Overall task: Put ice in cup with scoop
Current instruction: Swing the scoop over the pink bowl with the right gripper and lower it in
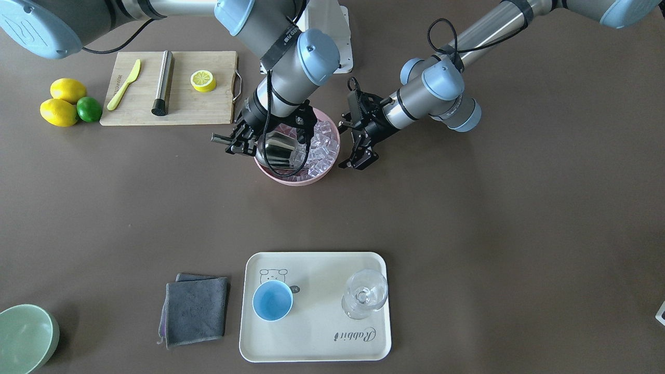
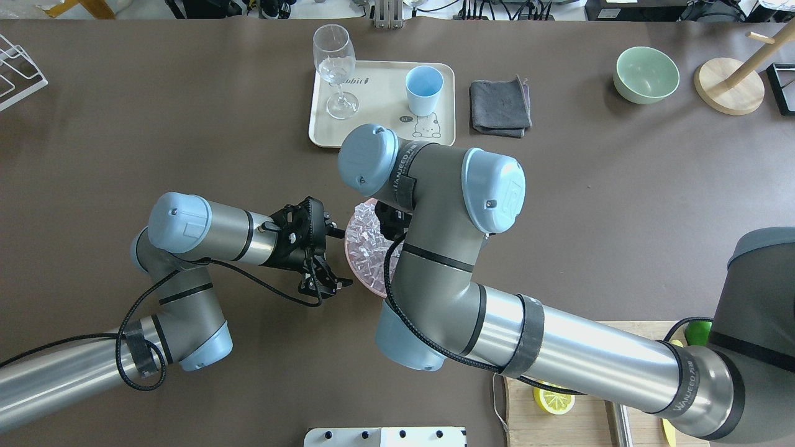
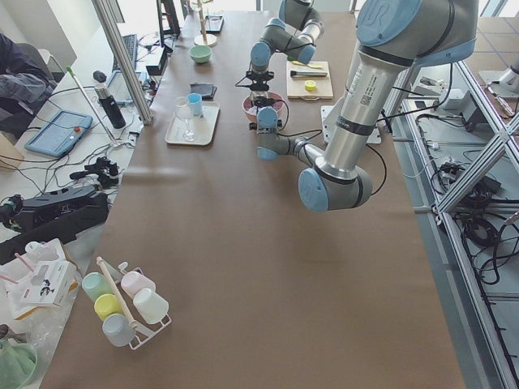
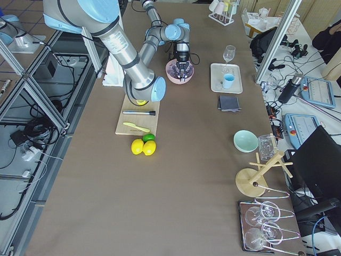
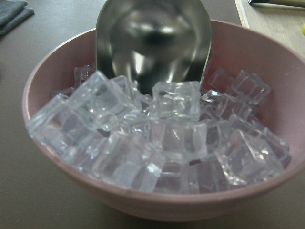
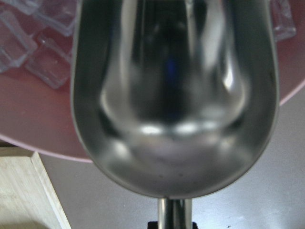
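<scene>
A pink bowl (image 1: 296, 179) full of ice (image 1: 322, 145) stands mid-table. My right gripper (image 1: 235, 141) is shut on the handle of the steel scoop (image 1: 280, 148), whose trough lies tilted in the bowl. In the right wrist view the scoop (image 6: 174, 95) is empty. In the left wrist view the scoop (image 5: 152, 43) rests against the ice (image 5: 162, 138). My left gripper (image 1: 345, 145) is open and empty just beside the bowl, also seen from overhead (image 2: 341, 257). The light-blue cup (image 1: 273, 301) stands empty on the cream tray (image 1: 311, 343), far from the bowl.
A stemmed glass (image 1: 365, 293) shares the tray. A grey cloth (image 1: 195, 309) lies beside it and a pale-green bowl (image 1: 23, 337) at the corner. A cutting board (image 1: 171, 88) holds a knife, steel cylinder and half lemon; lemons and a lime (image 1: 88, 109) lie next to it.
</scene>
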Motion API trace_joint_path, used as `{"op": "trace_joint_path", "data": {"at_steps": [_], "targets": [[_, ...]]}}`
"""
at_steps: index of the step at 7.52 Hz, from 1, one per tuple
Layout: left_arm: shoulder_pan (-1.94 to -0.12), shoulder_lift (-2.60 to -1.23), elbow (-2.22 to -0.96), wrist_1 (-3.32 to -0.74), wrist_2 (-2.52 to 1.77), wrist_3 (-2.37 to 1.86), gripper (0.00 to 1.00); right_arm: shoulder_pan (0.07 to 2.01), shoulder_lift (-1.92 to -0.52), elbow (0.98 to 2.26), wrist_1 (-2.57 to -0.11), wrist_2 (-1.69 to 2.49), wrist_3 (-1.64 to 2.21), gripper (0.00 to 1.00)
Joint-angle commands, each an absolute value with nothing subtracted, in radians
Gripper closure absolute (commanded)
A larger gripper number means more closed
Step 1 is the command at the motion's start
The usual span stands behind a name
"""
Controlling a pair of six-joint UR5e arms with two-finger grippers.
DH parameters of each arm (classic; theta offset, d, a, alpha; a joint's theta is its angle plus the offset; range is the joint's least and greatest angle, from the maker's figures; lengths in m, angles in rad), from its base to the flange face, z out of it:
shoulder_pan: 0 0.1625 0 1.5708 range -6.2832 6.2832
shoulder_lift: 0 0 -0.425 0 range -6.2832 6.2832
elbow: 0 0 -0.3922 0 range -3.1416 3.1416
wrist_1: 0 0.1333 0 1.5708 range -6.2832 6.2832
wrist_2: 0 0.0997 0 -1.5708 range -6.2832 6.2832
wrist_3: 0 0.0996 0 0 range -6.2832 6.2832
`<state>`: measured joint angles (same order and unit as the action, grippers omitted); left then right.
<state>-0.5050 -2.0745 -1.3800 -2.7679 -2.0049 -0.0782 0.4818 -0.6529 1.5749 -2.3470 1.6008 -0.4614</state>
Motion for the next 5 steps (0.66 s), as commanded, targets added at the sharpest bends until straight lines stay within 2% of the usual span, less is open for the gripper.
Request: {"op": "trace_joint_path", "data": {"at_steps": [1, 5], "targets": [[-0.503, -2.075, -1.376, -2.767, -2.005, -0.078, 0.02, 0.482, -0.738, 1.664, -2.290, 1.600, -0.370, 1.00], [-0.502, -2.075, -1.374, -2.764, -2.005, -0.078, 0.02, 0.480, -0.814, 1.723, -2.105, 1.611, -0.242, 1.00]]}}
